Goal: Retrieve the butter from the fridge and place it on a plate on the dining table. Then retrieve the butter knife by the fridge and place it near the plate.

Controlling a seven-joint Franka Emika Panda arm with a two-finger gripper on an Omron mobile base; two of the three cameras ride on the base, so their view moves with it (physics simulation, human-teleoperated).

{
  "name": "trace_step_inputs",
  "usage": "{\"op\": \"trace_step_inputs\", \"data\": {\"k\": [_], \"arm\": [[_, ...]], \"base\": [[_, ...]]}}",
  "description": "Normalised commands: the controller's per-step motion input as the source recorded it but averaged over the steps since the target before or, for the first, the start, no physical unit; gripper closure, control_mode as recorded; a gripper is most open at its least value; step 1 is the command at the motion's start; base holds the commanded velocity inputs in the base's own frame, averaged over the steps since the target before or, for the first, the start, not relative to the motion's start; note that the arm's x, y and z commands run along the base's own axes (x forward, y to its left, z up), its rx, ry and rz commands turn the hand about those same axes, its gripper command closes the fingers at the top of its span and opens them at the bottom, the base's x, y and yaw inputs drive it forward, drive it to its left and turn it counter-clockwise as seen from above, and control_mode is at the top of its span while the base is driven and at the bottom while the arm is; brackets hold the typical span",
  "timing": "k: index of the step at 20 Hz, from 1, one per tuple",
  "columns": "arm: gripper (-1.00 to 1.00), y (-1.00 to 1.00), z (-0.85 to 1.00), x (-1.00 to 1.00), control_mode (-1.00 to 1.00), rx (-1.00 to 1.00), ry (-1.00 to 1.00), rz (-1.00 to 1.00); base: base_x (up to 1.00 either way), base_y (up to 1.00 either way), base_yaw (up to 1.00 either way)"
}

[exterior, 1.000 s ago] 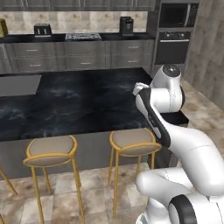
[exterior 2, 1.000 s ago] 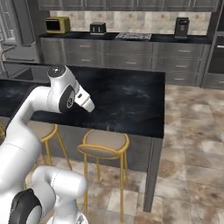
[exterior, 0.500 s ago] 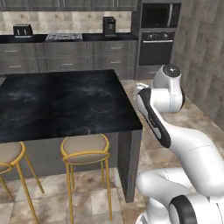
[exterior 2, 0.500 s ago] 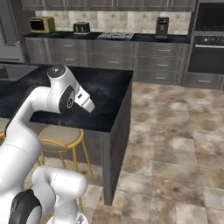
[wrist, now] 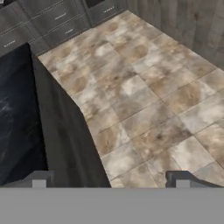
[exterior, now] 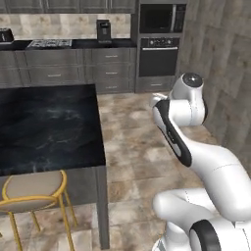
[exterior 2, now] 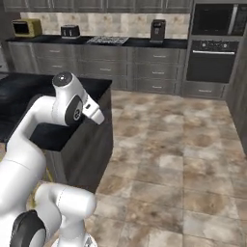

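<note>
I am looking at the corner of the dining table [exterior: 49, 127], which is filling the left half of the left base view; its black veined top is ending in a sharp edge near the middle of the frame, and the grey base is dropping straight down from it. A yellow-framed stool [exterior: 30, 190] is standing under this edge at the lower left. To the right of the table a wide stretch of beige tiled floor [exterior 2: 183, 159] is lying open up to the grey cabinets [exterior 2: 130, 65] and the wall oven [exterior 2: 211, 50] at the top of the right base view. In the hand view the table corner is sitting at the left and the floor is taking the rest. The gripper [wrist: 109, 179] is showing two dark tips at the bottom of the hand view, set wide apart with nothing between them. I cannot find the butter, the plate or the fridge here.
</note>
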Motion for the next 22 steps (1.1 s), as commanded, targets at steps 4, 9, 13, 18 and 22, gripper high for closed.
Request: {"op": "trace_step_inputs", "data": {"k": [4, 9, 13, 18, 22], "arm": [[-1.00, 0.00, 0.00, 0.00, 1.00, 0.00, 0.00, 0.00], [-1.00, 0.00, 0.00, 0.00, 1.00, 0.00, 0.00, 0.00], [-1.00, 0.00, 0.00, 0.00, 1.00, 0.00, 0.00, 0.00], [-1.00, 0.00, 0.00, 0.00, 1.00, 0.00, 0.00, 0.00], [-1.00, 0.00, 0.00, 0.00, 1.00, 0.00, 0.00, 0.00]], "base": [[0.91, -0.67, 0.16], [0.82, -0.38, 0.47], [0.59, -0.41, 0.52], [0.29, -0.33, 0.46], [0.13, -0.22, 0.41]]}}
